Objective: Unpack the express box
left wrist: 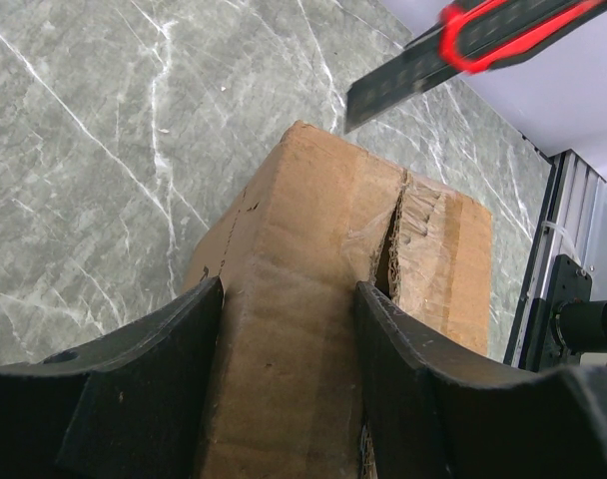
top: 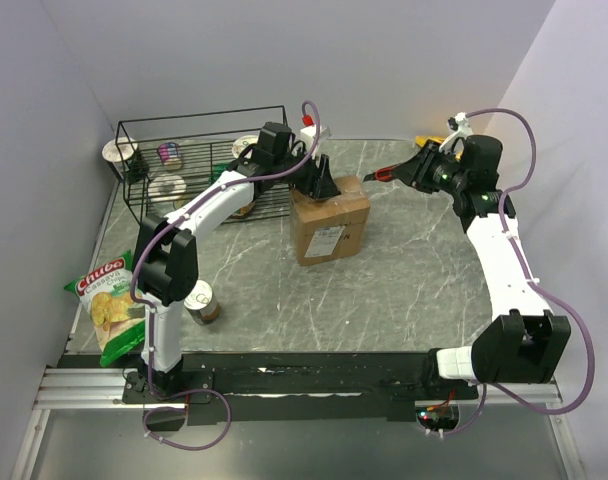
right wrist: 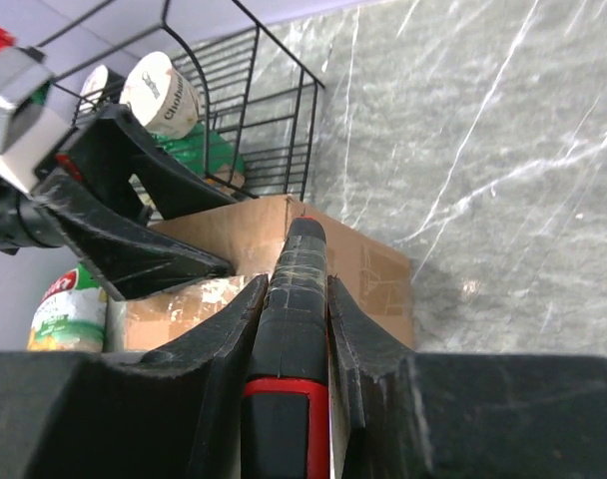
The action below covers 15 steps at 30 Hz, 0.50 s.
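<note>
Clamping the express box point(top: 330, 225) at its far end, your left gripper point(top: 321, 186) has its jaws tight on the cardboard. The box sits on the worktop point(top: 404, 285) just beside the wire basket point(top: 199, 120). Your right gripper point(top: 412, 172) has its jaws pinching a box cutter point(top: 383, 174) nearby.

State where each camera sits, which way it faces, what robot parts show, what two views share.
Top external: above and behind, looking down at the grey marble table; both arms show.
Left wrist: looks down the left claw clamping the brown cardboard box.
Right wrist: looks along the right claw holding the black-and-red utility knife.
Both wrist views share box and knife.
</note>
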Tool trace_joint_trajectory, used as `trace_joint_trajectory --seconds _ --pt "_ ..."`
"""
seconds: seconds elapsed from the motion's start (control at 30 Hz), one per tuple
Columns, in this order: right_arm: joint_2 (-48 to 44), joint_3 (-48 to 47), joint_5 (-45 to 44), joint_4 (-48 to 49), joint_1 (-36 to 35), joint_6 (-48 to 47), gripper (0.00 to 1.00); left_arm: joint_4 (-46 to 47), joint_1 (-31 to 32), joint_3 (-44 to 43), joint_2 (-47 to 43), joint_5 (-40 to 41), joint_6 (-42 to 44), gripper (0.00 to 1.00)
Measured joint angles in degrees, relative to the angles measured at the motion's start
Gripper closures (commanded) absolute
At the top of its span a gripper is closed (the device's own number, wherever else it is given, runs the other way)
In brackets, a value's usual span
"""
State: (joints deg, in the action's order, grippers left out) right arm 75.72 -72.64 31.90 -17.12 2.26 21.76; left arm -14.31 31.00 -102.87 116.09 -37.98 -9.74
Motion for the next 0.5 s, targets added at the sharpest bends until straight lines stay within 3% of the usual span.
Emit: trace_joint_trajectory --seconds 0.5 --pt "1.1 0.0 1.1 0.5 0.0 1.7 1.00 0.0 0.0 0.0 0.0 0.0 0.0 0.40"
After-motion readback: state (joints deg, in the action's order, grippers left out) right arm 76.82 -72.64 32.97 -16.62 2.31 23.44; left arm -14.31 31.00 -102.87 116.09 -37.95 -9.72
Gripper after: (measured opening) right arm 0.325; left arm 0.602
